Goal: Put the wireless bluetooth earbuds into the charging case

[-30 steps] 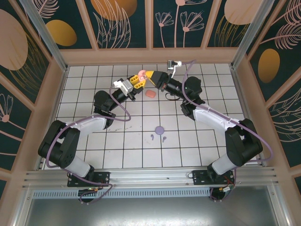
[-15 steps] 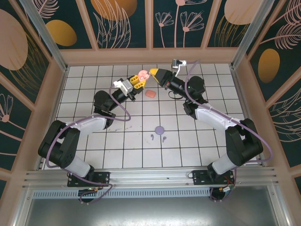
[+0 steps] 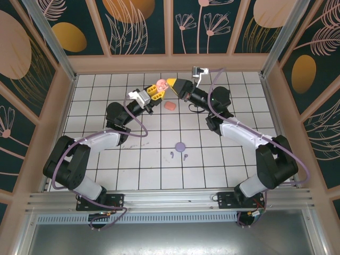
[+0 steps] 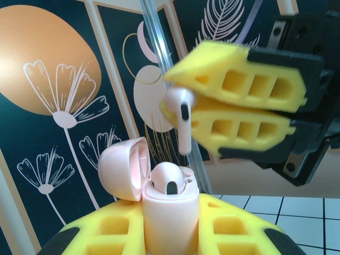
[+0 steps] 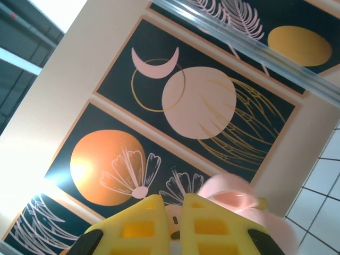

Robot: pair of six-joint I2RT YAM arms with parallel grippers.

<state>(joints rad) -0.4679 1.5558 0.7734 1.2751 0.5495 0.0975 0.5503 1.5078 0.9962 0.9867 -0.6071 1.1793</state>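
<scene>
The left fingers (image 4: 106, 234), yellow ribbed pads, pinch a small pale-pink plastic charging case (image 4: 170, 212) by its body. They hold it upright above the white tiled surface (image 3: 138, 170), towards the far wall. Its domed lid (image 4: 125, 167) stands hinged open to one side, and a seated pale-pink earbud (image 4: 169, 180) rests in one socket. The right fingers (image 4: 249, 85), also yellow, are pressed onto a second pale-pink stemmed earbud (image 4: 180, 119). Its stem points down, just above the open case. On the surface a salmon-orange case (image 3: 170, 106) lies near the two arms' tips. Closer to the bases, a round purple case (image 3: 180, 145) lies with two tiny purple earbuds (image 3: 172, 154) just beside it.
</scene>
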